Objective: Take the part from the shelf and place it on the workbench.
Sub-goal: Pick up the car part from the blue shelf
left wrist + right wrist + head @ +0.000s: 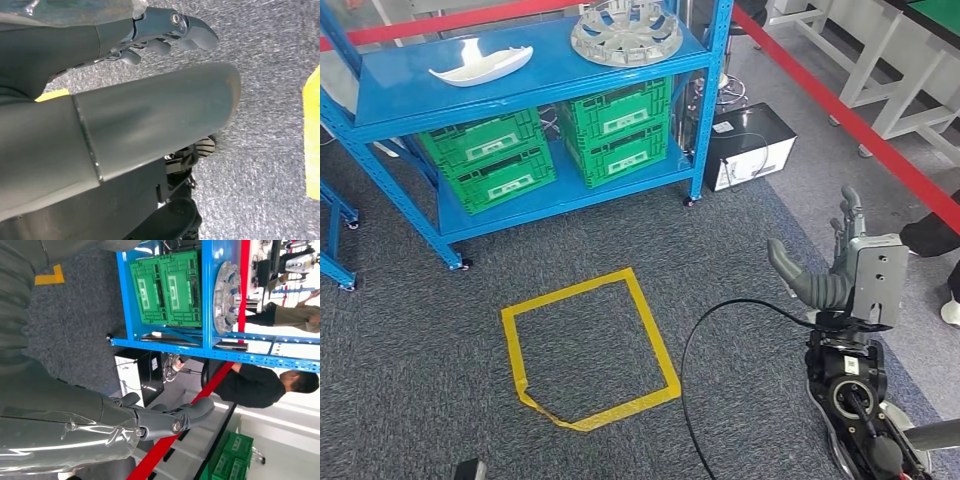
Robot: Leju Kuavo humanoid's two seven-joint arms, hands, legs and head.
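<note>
White part (481, 62) on blue shelf (410, 95); right hand (841, 262) apparently empty.

right hand (841, 262): grey thumb, dark fingers | silver screwed wrist plate | black cable

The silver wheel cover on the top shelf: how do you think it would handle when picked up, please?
The wheel cover looks thin and spoked, so probably light and somewhat flexible. Being round, it might roll if set on edge; its open spokes likely offer fingers purchase.
</note>
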